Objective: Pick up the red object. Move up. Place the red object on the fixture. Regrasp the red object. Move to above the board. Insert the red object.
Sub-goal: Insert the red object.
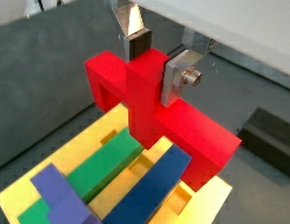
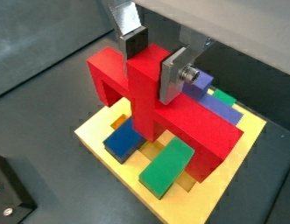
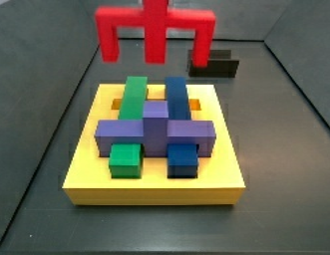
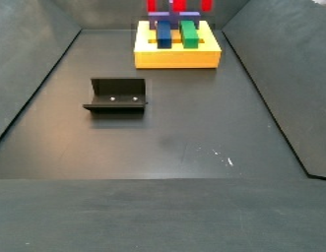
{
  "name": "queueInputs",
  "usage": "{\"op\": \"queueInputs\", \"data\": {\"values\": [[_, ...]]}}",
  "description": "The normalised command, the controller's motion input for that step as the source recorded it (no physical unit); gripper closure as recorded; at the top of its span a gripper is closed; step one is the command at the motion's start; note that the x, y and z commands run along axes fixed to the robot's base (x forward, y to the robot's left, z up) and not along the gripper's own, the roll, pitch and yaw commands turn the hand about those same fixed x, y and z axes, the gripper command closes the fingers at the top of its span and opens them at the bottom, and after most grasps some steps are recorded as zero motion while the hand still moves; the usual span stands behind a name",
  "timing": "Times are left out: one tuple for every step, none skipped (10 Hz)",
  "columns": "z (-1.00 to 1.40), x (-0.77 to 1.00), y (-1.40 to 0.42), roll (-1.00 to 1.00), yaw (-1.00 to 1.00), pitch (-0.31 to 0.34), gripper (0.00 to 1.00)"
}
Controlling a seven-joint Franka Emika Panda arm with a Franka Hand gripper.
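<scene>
My gripper (image 1: 159, 63) is shut on the red object (image 1: 188, 131), the silver fingers clamping its central stem from both sides. In the second wrist view the gripper (image 2: 155, 61) holds the red object (image 2: 194, 131) the same way, its end legs pointing down. The piece hangs in the air over the far part of the board (image 3: 154, 189), apart from it. In a side view only the red object (image 3: 157, 30) shows, the gripper being cut off above. The yellow board (image 1: 77, 153) carries a green bar (image 3: 136, 95), a blue bar (image 3: 175, 95) and a purple crosspiece (image 3: 154, 134). The fixture (image 4: 116, 95) stands bare.
The dark fixture (image 3: 218, 66) sits on the floor just beyond the board's far right corner and shows at a frame edge in both wrist views (image 1: 270, 136) (image 2: 9, 197). Sloping grey walls enclose the dark floor (image 4: 178, 138).
</scene>
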Motion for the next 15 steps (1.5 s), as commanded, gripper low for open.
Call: {"op": "queueInputs", "data": {"values": [[-0.73, -0.09, -0.14, 0.07, 0.05, -0.219, 1.0], [-0.61, 0.0, -0.22, 0.23, 0.01, -0.177, 1.0], [-0.32, 0.03, -0.15, 0.14, 0.0, -0.069, 1.0], [-0.22, 0.07, -0.1, 0.03, 0.03, -0.051, 1.0], [-0.27, 0.0, 0.0, 0.0, 0.01, -0.096, 1.0], [-0.23, 0.0, 0.0, -0.01, 0.0, -0.077, 1.0], [-0.22, 0.01, 0.0, 0.0, 0.0, -0.06, 1.0], [-0.21, 0.07, 0.02, -0.01, 0.0, -0.043, 1.0], [-0.19, 0.07, 0.03, -0.01, 0.0, -0.029, 1.0], [-0.24, 0.0, 0.07, 0.0, 0.0, -0.044, 1.0], [-0.23, 0.03, 0.03, 0.0, 0.0, -0.03, 1.0], [-0.15, 0.08, 0.0, 0.02, 0.0, 0.0, 1.0], [-0.16, 0.05, 0.0, 0.03, 0.01, -0.009, 1.0], [-0.14, 0.03, 0.02, 0.02, 0.06, -0.013, 1.0], [-0.05, 0.1, 0.08, 0.05, 0.05, 0.0, 1.0]]}}
